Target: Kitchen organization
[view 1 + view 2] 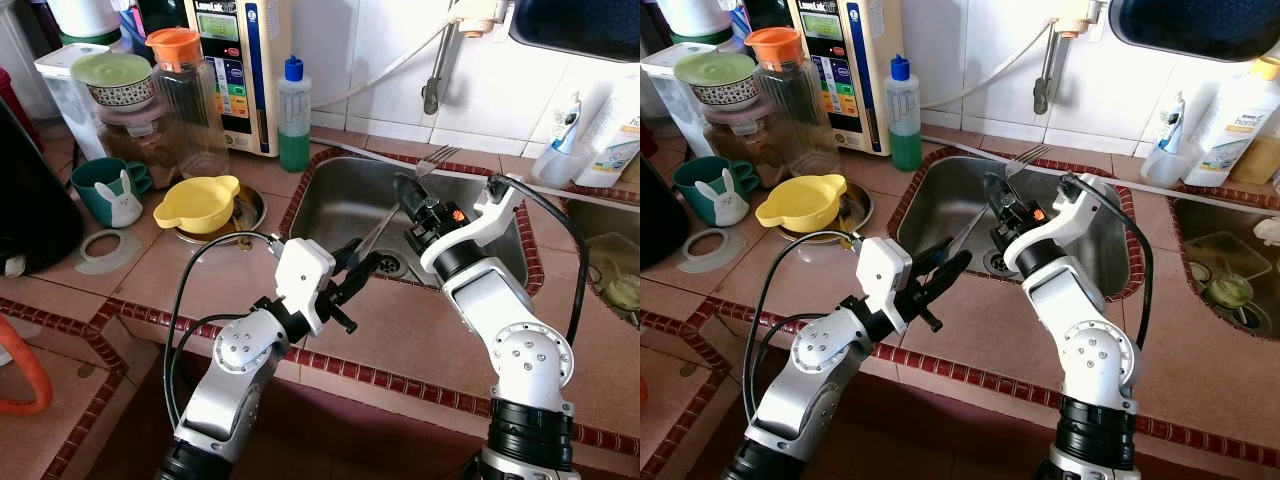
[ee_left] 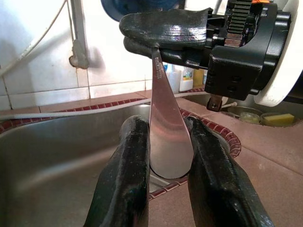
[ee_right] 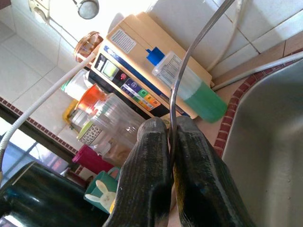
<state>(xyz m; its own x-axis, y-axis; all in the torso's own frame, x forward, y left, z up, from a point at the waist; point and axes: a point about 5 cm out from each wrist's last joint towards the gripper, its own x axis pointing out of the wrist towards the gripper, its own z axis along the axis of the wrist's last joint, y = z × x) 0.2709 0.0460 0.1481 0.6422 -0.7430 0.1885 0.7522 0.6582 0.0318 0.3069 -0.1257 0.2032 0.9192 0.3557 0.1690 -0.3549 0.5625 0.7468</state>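
Over the sink [image 1: 330,205], both grippers clamp one fork [image 1: 436,158]: right gripper [image 1: 405,192] at its neck, left gripper [image 1: 352,262] pinching the handle, apparently a hand-over

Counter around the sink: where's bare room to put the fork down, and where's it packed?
Free: the tiled strip in front of the sink, and the stretch between the sink and the second basin. The sink floor is bare around the drain. Crowded: left of the sink, with the yellow bowl, bunny mug, jars and soap bottle. Both end effectors grip the fork.
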